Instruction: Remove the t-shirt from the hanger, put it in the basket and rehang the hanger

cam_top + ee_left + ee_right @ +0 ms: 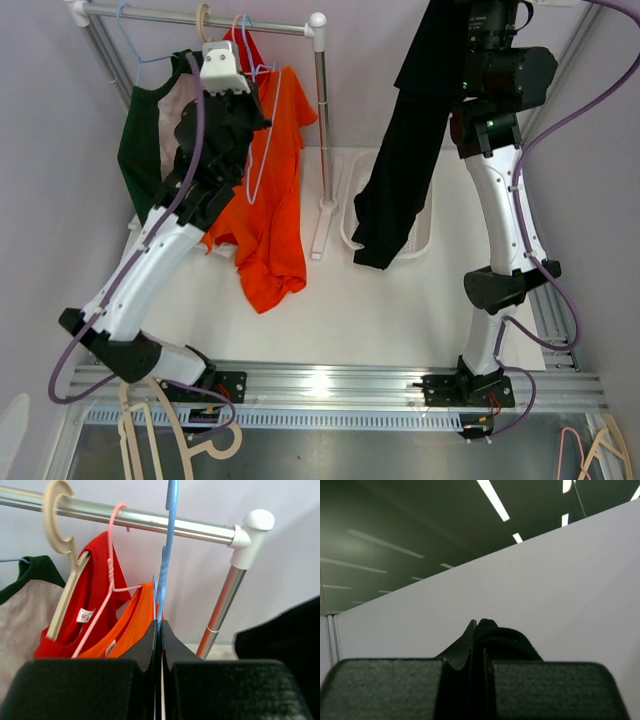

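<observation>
Shirt: black t-shirt (400,150), a limp, bunched dark length with no print showing.
Location: right of the rack, hanging in the air with its lower end at the rim of the white perforated plastic basket (426,215).
Axis: long axis vertical, top end running out of the top view, hem pointing down.
Right gripper (482,630): fingers pressed together on a fold of the black t-shirt.
Hanger: thin blue plastic hanger (167,555), bare and upright, well apart from the black t-shirt.
Left gripper (160,630): pinched closed on the thin blue plastic hanger, below the silver metal rail (150,520).
Left neighbours: orange t-shirt (275,230), red shirt (97,580), and dark green and beige garment (150,130) crowd the rail.
Edges: upright silver post (322,130) stands between the orange t-shirt and the basket.
Open room: bare white tabletop (390,310) in front of the basket.
</observation>
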